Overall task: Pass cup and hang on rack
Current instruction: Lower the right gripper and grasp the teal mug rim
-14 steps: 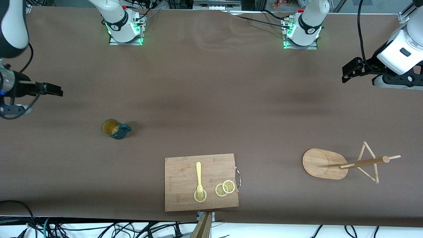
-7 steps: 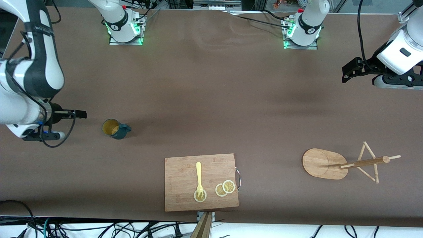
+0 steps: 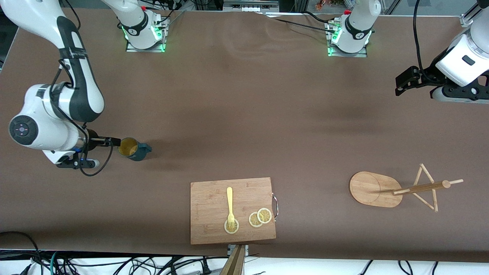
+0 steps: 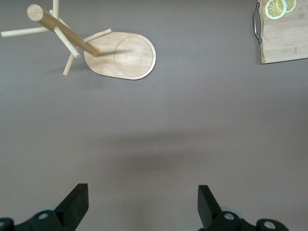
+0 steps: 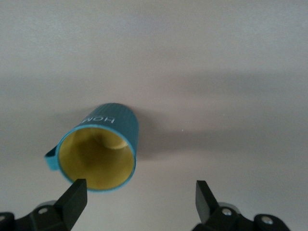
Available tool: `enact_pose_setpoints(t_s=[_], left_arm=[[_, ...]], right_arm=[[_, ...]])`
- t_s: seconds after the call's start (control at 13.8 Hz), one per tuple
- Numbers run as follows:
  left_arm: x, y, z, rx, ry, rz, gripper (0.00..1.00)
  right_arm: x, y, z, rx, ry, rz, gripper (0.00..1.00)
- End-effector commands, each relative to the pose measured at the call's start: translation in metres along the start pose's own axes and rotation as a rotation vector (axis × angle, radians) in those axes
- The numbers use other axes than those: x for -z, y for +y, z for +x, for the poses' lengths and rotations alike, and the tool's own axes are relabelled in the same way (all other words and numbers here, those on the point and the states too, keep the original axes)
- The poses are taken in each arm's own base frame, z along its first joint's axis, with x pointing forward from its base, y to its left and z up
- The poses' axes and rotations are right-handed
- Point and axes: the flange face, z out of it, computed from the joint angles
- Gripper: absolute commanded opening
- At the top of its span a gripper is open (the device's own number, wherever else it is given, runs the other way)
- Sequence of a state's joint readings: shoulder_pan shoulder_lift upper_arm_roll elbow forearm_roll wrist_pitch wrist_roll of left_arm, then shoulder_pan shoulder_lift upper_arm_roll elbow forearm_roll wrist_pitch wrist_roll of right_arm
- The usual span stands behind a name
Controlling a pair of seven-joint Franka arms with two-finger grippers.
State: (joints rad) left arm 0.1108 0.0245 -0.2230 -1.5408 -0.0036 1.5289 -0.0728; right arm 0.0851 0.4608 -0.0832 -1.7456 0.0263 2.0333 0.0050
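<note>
The dark teal cup (image 3: 133, 149) stands upright on the brown table toward the right arm's end, yellowish inside showing, handle pointing toward the left arm's end. My right gripper (image 3: 114, 141) is open and empty just beside the cup's rim. In the right wrist view the cup (image 5: 100, 151) lies off to one side of my open right gripper (image 5: 139, 199), with one finger (image 5: 74, 198) at its rim. The bamboo rack (image 3: 376, 189) stands toward the left arm's end; it also shows in the left wrist view (image 4: 122, 57). My left gripper (image 3: 405, 81) waits open and empty, high over the table (image 4: 143, 204).
A rectangular wooden cutting board (image 3: 208, 198) lies near the front edge at the middle, with a yellow fork (image 3: 230, 204) and lemon slices (image 3: 260, 217) on it. Its corner shows in the left wrist view (image 4: 288, 41). Both arm bases stand along the back edge.
My right arm has swung in from the table's end and brought its gripper right up to the cup. The cup, the rack and the left arm have not moved.
</note>
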Motion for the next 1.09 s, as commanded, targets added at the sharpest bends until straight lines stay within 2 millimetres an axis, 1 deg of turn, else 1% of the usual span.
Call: enact_pose_setpoints(t_s=[0.0, 0.07, 0.22, 0.51, 0.58, 0.65, 0.73, 0.8, 0.87, 0.94, 1.02], left_arm=[[0.003, 0.001, -0.005, -0.014, 0.001, -0.019, 1.0], [0.004, 0.001, -0.005, -0.014, 0.003, -0.019, 1.0], [0.004, 0.002, -0.006, -0.015, 0.003, -0.021, 1.0], [0.003, 0.001, -0.006, -0.014, 0.001, -0.021, 1.0], [0.003, 0.002, -0.006, -0.015, 0.001, -0.02, 1.0], [0.003, 0.001, -0.006, -0.014, 0.001, -0.021, 1.0], [0.003, 0.001, -0.006, -0.014, 0.001, -0.021, 1.0], [0.003, 0.001, -0.006, -0.014, 0.001, -0.021, 1.0], [0.003, 0.001, -0.006, -0.014, 0.001, -0.021, 1.0], [0.003, 0.001, -0.006, -0.014, 0.0, -0.02, 1.0], [0.003, 0.002, -0.006, -0.015, 0.0, -0.02, 1.0]], right_arm=[[-0.024, 0.0, -0.006, -0.02, 0.027, 0.011, 1.0], [-0.034, -0.004, -0.006, -0.016, 0.027, 0.012, 1.0], [-0.047, -0.005, -0.004, -0.031, 0.018, 0.034, 1.0], [-0.064, -0.005, -0.007, -0.036, 0.004, 0.037, 1.0], [-0.067, -0.005, -0.008, -0.038, 0.009, 0.038, 0.83], [-0.068, -0.005, -0.009, -0.04, 0.004, 0.038, 0.56], [-0.068, -0.005, -0.009, -0.038, 0.002, 0.038, 0.35], [-0.067, -0.006, -0.008, -0.038, 0.004, 0.038, 0.22], [-0.065, -0.006, -0.008, -0.039, 0.005, 0.04, 0.11], [-0.064, -0.007, -0.008, -0.041, 0.007, 0.046, 0.04], [-0.064, -0.008, -0.008, -0.048, 0.007, 0.058, 0.0]])
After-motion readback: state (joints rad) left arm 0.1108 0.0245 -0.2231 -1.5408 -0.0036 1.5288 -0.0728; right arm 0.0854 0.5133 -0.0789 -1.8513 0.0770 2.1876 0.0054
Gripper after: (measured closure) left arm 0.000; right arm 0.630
